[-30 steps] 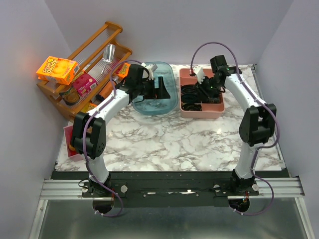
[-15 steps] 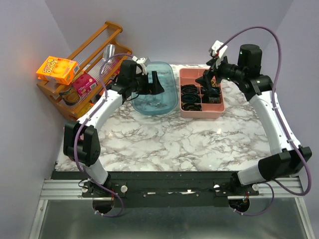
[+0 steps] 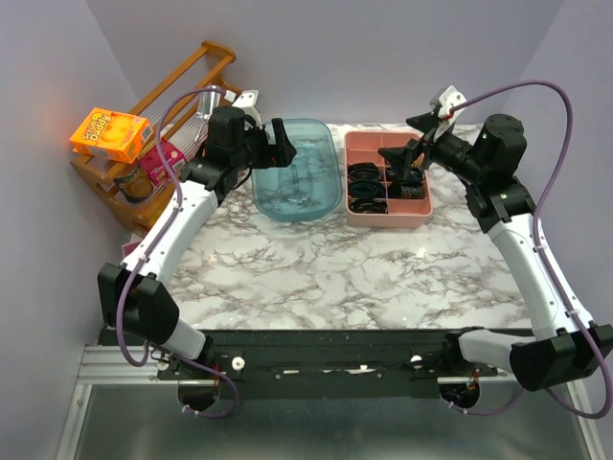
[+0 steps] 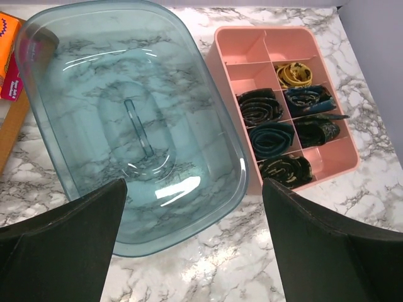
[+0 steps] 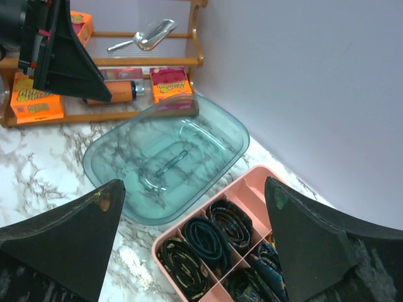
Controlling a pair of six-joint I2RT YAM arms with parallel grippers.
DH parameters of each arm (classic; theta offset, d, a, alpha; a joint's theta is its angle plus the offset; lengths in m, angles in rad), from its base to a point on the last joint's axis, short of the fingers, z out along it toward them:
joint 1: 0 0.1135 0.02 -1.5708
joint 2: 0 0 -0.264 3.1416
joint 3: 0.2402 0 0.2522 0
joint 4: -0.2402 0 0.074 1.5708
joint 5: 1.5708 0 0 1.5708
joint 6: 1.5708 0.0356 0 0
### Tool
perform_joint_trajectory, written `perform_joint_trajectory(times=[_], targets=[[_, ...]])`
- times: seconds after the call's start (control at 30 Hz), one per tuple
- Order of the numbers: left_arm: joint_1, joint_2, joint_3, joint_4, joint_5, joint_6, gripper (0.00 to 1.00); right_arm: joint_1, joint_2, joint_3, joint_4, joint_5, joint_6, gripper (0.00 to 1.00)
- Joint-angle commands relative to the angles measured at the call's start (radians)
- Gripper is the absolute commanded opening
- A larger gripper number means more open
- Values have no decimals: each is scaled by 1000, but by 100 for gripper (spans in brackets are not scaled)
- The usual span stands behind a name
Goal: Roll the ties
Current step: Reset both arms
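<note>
The rolled ties (image 4: 277, 135) are sitting in the pink tray (image 4: 242, 44), upper middle of the overhead frame, nearest the right gripper (image 3: 410, 140), which is gaping open. The left gripper (image 3: 280, 144), also open, is hovering over the teal lid (image 4: 126, 94).

Pink tray (image 4: 337, 158), translucent teal lid (image 4: 126, 113), grey-veined white marble worktop (image 4: 208, 264); ties (image 4: 259, 107) black, gold-speckled; teal tie (image 4: 272, 137); mustard tie (image 4: 295, 73).
</note>
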Motion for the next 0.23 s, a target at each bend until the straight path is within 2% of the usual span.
perform_joint_trajectory(times=[0.0, 0.13, 0.2], targets=[[6, -29, -10, 38, -6, -6, 99, 2, -29, -33, 106, 53, 48, 100], [10, -35, -47, 91, 129, -17, 99, 4, -38, -47, 107, 65, 48, 100], [12, -26, -33, 77, 146, -18, 99, 4, -37, -47, 112, 67, 48, 100]])
